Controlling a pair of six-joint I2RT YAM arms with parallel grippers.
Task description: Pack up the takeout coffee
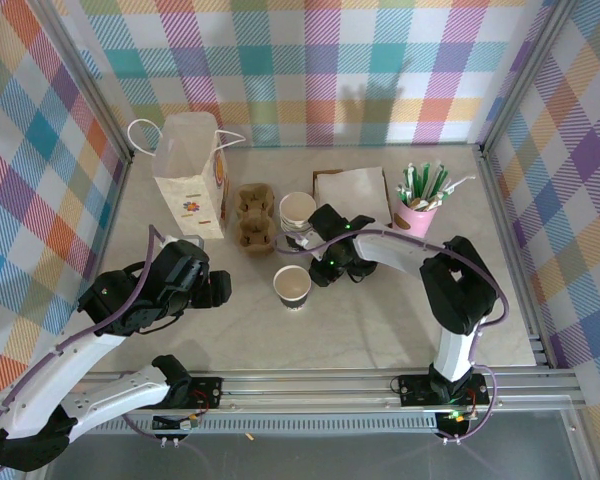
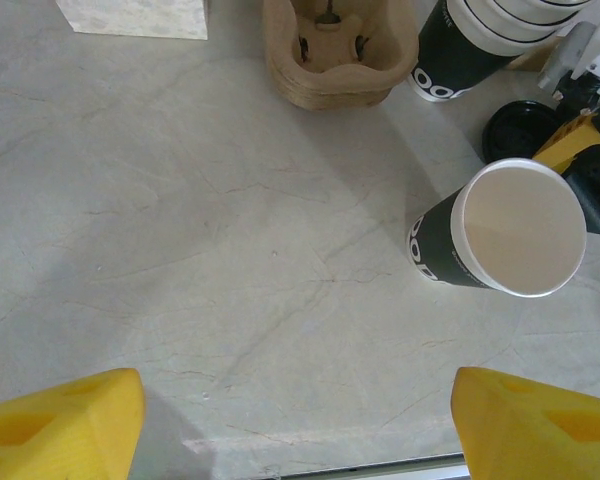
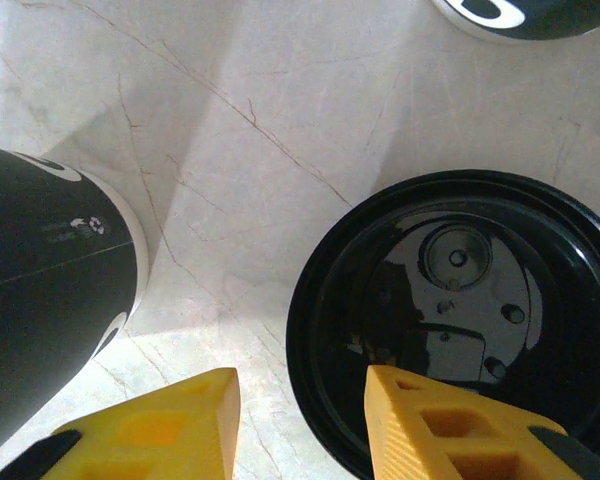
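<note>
The takeout coffee cup [image 1: 291, 286] stands alone at the table's middle, white inside with dark print, and its top is uncovered [image 2: 517, 226]. A black lid [image 3: 460, 310] lies flat on the table just right of it [image 2: 518, 128]. My right gripper [image 3: 300, 385] hangs low over the lid's left rim, open: one finger is above the lid, the other above bare table beside the cup [image 3: 50, 290]. In the top view that gripper [image 1: 327, 268] sits just right of the cup. My left gripper [image 1: 218, 290] is open, left of the cup, with only bare table between its fingers [image 2: 298, 400].
A stack of lidless cups [image 1: 298, 212] and a cardboard cup carrier [image 1: 254, 217] stand behind the cup. A paper bag [image 1: 192, 175] is at the back left. Napkins [image 1: 352, 195] and a pink holder with straws [image 1: 417, 210] are at the back right.
</note>
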